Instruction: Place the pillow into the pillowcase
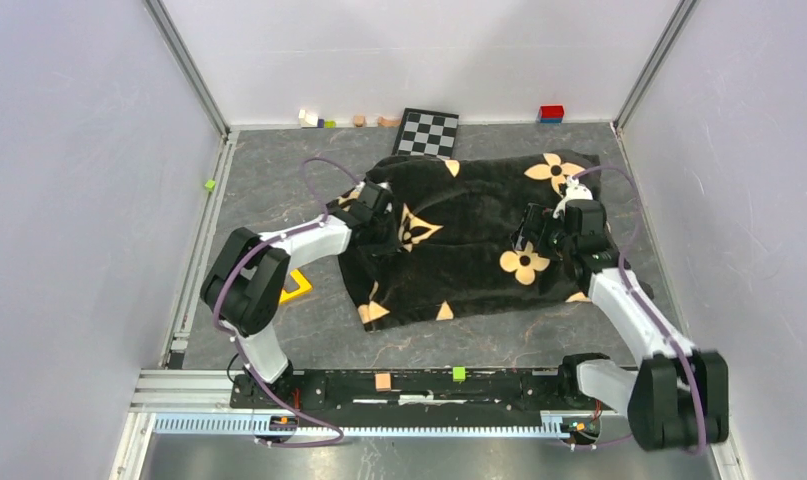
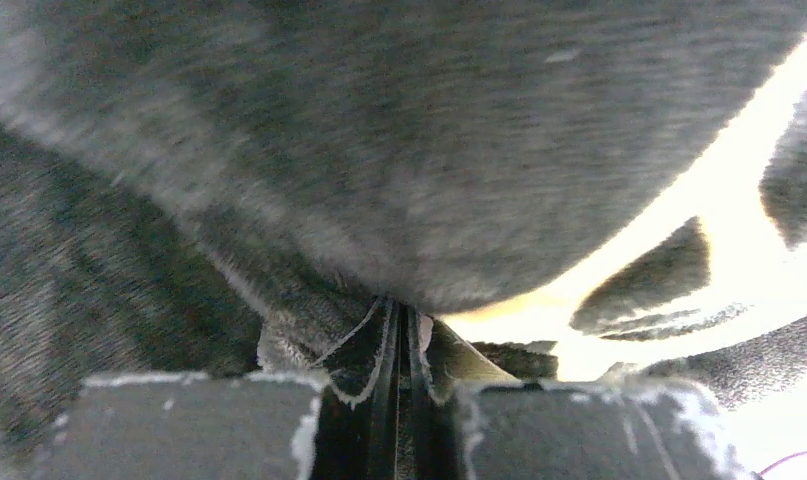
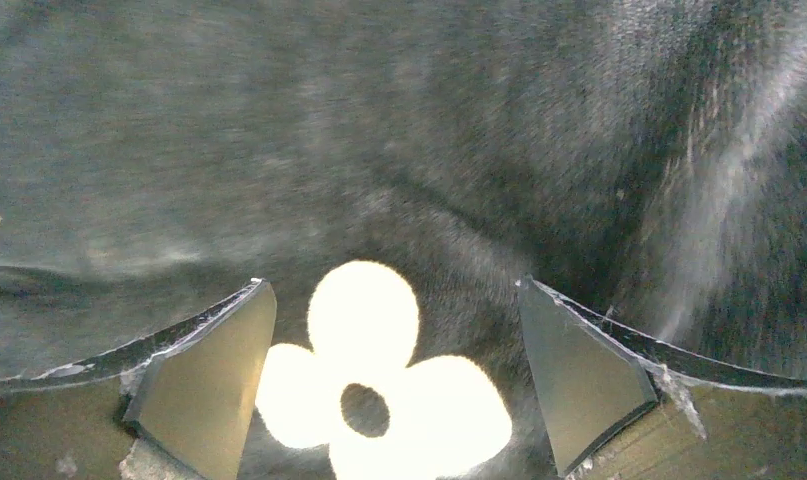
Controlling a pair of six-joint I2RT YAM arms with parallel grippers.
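1. The pillowcase (image 1: 469, 240) is coloured black and is printed with tan flowers and four-point stars.
2. The board (image 1: 426, 132) is checkered in black and white.
3. The table (image 1: 279, 190) is veined in dark grey.
4. A block (image 1: 551, 113) is coloured red over blue.

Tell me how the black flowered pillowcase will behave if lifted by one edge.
Probably floppy: the left gripper pinches a thin fold of the pillowcase, and its edges lie wavy on the table. It looks puffed up, so it would likely sag heavily from one hold. The plush pile seems grippy, not slippery.
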